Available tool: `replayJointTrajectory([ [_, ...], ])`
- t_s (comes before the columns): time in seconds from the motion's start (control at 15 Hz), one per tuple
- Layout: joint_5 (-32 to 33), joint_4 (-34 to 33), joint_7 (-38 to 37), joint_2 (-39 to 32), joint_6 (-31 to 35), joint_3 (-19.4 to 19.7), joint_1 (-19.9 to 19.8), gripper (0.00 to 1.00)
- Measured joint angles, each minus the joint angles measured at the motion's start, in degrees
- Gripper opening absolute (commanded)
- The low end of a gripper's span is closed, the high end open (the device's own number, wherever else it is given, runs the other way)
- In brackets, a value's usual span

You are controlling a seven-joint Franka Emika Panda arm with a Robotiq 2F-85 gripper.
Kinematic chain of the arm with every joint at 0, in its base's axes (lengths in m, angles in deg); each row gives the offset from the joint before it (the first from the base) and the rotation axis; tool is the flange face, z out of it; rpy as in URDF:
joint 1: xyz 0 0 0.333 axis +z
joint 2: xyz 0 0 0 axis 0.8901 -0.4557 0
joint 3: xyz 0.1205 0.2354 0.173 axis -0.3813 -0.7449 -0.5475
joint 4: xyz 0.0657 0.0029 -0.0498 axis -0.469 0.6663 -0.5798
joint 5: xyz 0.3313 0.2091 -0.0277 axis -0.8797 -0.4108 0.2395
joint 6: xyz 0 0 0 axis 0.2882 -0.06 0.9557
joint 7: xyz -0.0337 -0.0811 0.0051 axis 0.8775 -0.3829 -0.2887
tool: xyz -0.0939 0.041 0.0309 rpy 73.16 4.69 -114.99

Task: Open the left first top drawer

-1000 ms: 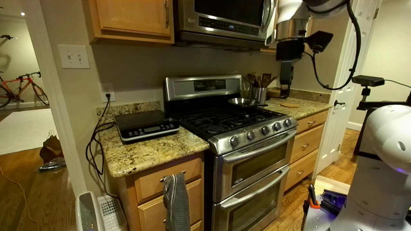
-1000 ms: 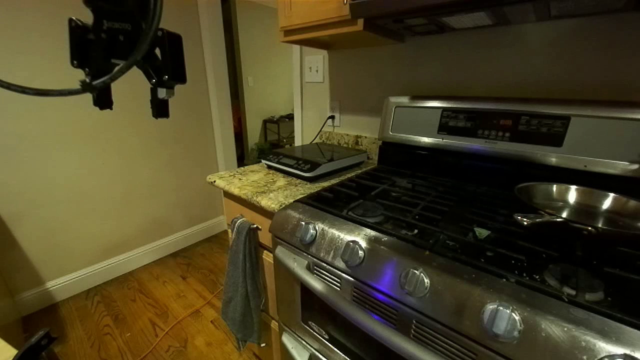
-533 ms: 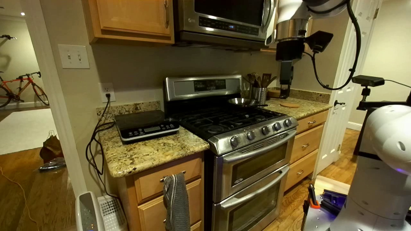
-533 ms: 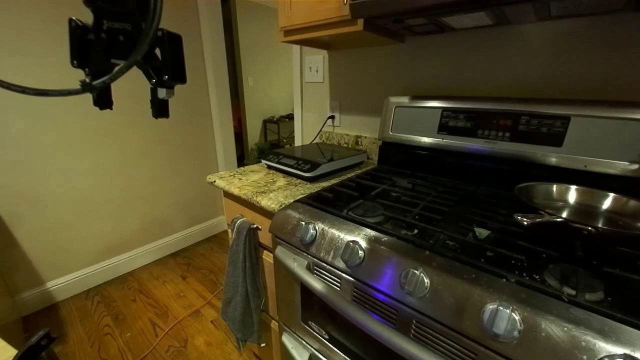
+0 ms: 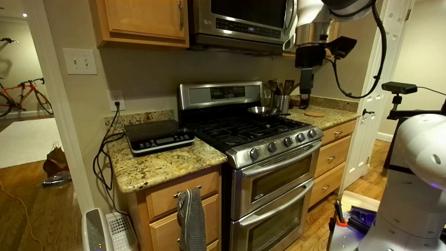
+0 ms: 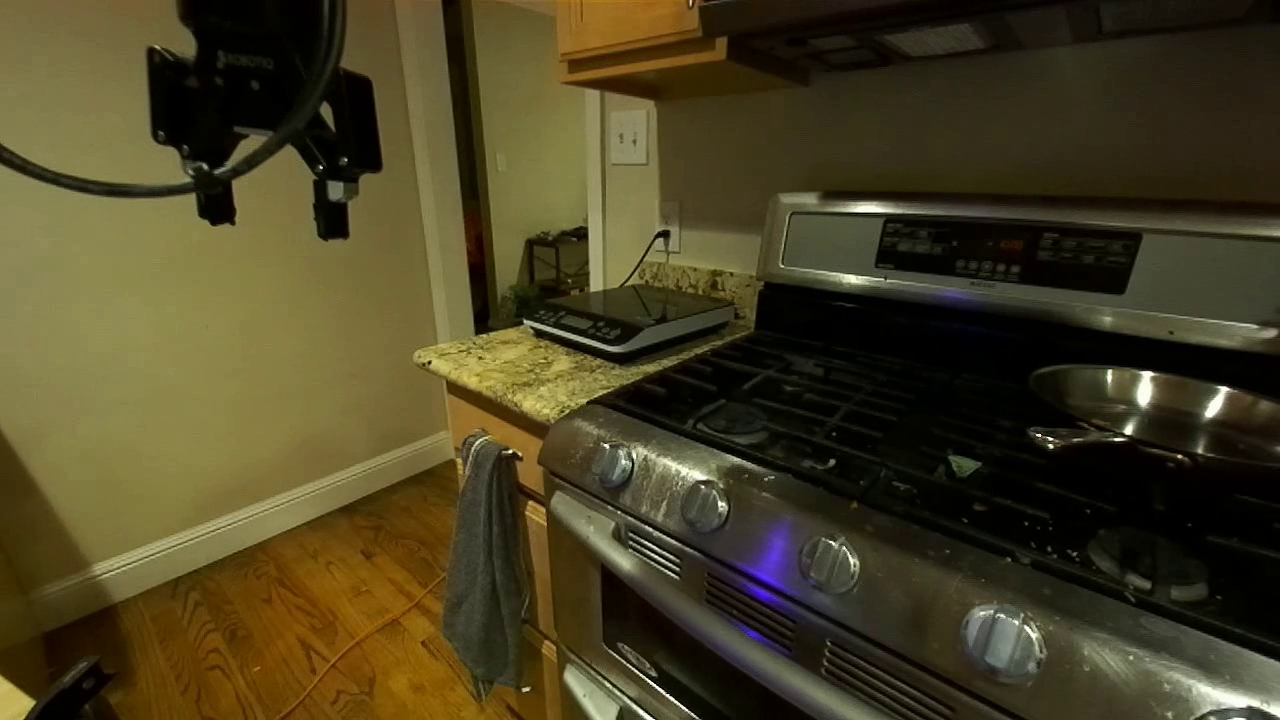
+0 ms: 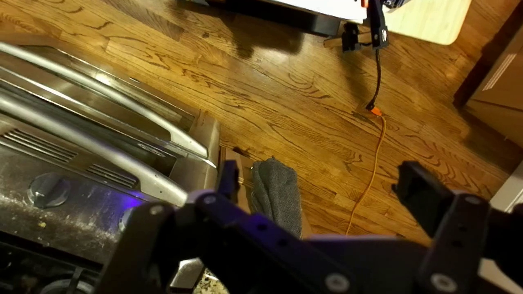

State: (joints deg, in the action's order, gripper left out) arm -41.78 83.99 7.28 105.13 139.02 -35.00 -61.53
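Granite counter [image 5: 335, 118] with utensils [image 5: 289, 85] in a metal canister [image 5: 281, 103], left top drawer [image 5: 167, 195] closed, claw [image 6: 275, 212] aloft, jaws apart.

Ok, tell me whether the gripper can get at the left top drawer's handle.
Probably yes: the gripper hangs open and the way down looks free. The towel, though, covers the middle of the handle on the drawer, leaving only the ends bare.
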Motion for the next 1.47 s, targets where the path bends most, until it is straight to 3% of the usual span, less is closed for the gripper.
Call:
replayJointTrajectory([
  [0.67, 0.0, 7.4, 1.5, -10.7, 23.5, -9.6, 7.5, 1.0],
  [1.47, 0.0, 8.0, 0.9, -15.3, 27.1, -10.8, 8.2, 1.0],
])
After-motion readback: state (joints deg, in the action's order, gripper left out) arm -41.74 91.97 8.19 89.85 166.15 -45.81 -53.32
